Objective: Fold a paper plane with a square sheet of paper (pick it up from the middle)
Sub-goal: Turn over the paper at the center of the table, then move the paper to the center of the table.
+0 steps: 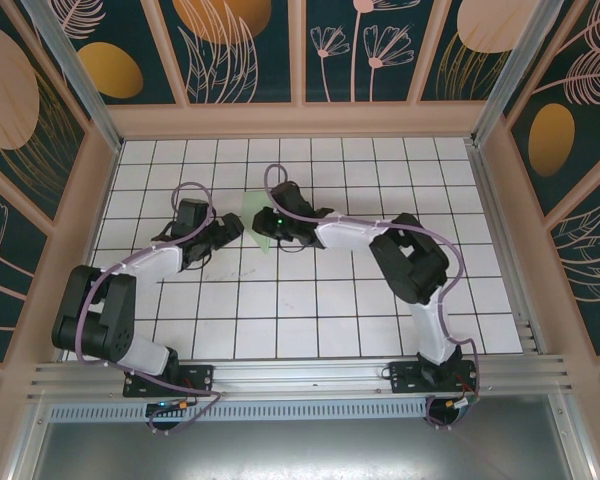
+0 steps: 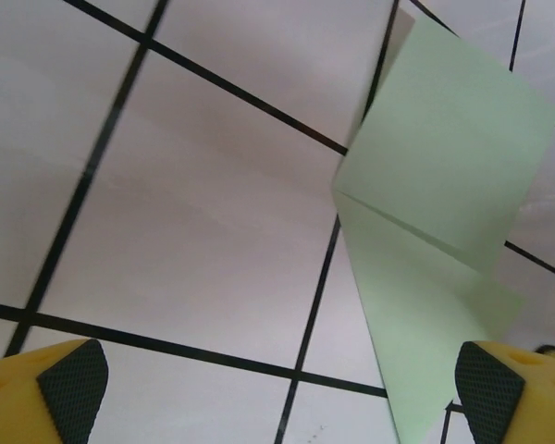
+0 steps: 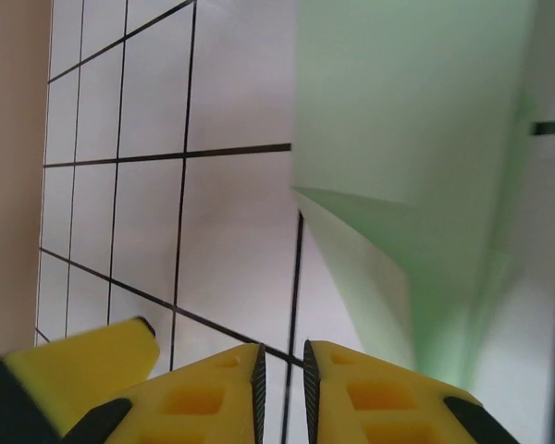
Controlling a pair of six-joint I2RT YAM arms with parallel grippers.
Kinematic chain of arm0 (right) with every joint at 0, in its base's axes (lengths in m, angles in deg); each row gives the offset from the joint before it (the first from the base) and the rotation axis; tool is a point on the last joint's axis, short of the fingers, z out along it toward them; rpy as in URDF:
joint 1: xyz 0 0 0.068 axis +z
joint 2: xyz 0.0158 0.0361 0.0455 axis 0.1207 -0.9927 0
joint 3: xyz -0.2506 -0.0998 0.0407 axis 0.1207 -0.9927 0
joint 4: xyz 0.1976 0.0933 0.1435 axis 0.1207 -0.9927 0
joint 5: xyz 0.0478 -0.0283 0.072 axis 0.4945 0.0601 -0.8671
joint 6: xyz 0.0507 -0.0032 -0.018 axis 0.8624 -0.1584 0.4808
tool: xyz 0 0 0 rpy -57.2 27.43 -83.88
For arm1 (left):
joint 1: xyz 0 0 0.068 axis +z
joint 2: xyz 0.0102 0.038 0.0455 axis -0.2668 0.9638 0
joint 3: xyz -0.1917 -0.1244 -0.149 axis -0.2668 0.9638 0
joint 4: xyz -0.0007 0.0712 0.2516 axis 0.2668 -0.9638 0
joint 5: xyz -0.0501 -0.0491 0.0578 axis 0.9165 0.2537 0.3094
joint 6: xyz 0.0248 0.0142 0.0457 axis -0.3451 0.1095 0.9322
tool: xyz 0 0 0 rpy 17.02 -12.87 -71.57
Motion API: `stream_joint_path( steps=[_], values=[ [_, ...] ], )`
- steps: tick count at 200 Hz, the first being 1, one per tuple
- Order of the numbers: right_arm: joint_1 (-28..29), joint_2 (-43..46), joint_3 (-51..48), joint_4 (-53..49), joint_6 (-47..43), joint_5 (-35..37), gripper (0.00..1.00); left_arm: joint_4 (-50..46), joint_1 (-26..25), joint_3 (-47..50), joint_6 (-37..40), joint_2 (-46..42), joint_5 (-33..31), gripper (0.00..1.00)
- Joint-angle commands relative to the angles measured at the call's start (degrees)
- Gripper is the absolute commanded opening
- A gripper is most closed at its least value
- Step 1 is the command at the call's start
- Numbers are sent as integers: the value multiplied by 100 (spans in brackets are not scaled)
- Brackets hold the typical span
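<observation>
The square sheet of paper (image 1: 252,212) is pale mint green and lies partly folded on the grid tiles between the two grippers. In the left wrist view the sheet (image 2: 444,139) shows a diagonal crease, with one flap over a longer pointed part. My left gripper (image 1: 230,228) (image 2: 277,393) is open just left of the sheet, its right pad (image 2: 488,388) at the paper's lower edge. My right gripper (image 1: 263,228) (image 3: 282,388) is shut with only tile showing in the thin gap. The sheet (image 3: 416,139) rises ahead of it to the right. No finished paper plane is in view.
The white grid-tile table (image 1: 320,310) is ringed by wooden walls (image 1: 300,120) with dark floral panels. A metal rail (image 1: 300,375) runs along the near edge by the arm bases. One finger of the left gripper (image 3: 83,370) shows at the lower left of the right wrist view.
</observation>
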Motion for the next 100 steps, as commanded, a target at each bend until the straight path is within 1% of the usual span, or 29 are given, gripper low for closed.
stream_joint_path(
  steps=[1, 47, 62, 78, 100],
  values=[
    [3, -337, 472, -536, 73, 195, 22, 378, 76, 65, -190, -209, 184, 98],
    [-25, -845, 1251, -1467, -332, 496, 22, 342, 92, 39, -120, -202, 224, 98],
    [-50, -952, 1374, -1694, -559, 463, 23, 342, 96, 30, -107, -201, 237, 98],
    [-86, -1035, 1398, -1942, -906, 326, 23, 342, 93, 7, -74, -180, 265, 98],
    [-107, -985, 1212, -2107, -1709, 113, 23, 350, 93, -5, -53, -167, 302, 99]
  ],
)
